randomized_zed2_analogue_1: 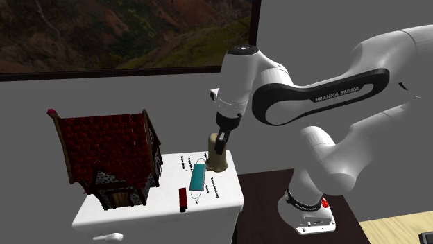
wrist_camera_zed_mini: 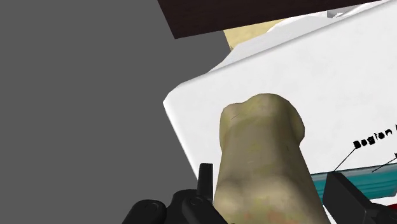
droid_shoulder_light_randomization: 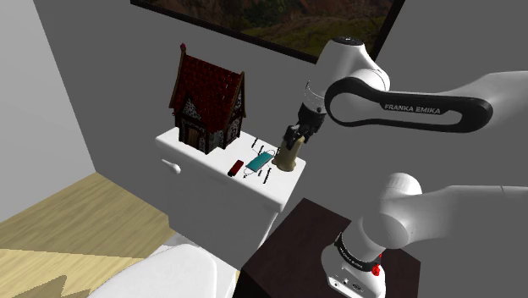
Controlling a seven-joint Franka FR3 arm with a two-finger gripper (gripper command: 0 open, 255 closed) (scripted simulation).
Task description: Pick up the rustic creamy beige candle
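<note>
The beige, rough-surfaced candle (droid_shoulder_light_randomization: 288, 157) (randomized_zed2_analogue_1: 217, 161) (wrist_camera_zed_mini: 267, 165) stands at the corner of a white toilet tank lid (droid_shoulder_light_randomization: 203, 161) (randomized_zed2_analogue_1: 139, 208) nearest the arm, leaning slightly. My black gripper (droid_shoulder_light_randomization: 295, 140) (randomized_zed2_analogue_1: 220, 143) (wrist_camera_zed_mini: 273, 191) comes down on it from above. In the wrist view the two fingers stand clear of its opposite sides, so the gripper is still open around the candle. The candle's base still looks level with the lid.
A teal face mask (droid_shoulder_light_randomization: 258, 158) (randomized_zed2_analogue_1: 198, 177) and a small red object (droid_shoulder_light_randomization: 236, 167) (randomized_zed2_analogue_1: 182, 199) lie beside the candle. A red-roofed model house (droid_shoulder_light_randomization: 207, 102) (randomized_zed2_analogue_1: 107, 156) fills the lid's other end. The grey wall with a painting is close behind. My dark stand (droid_shoulder_light_randomization: 288, 245) sits next to the tank.
</note>
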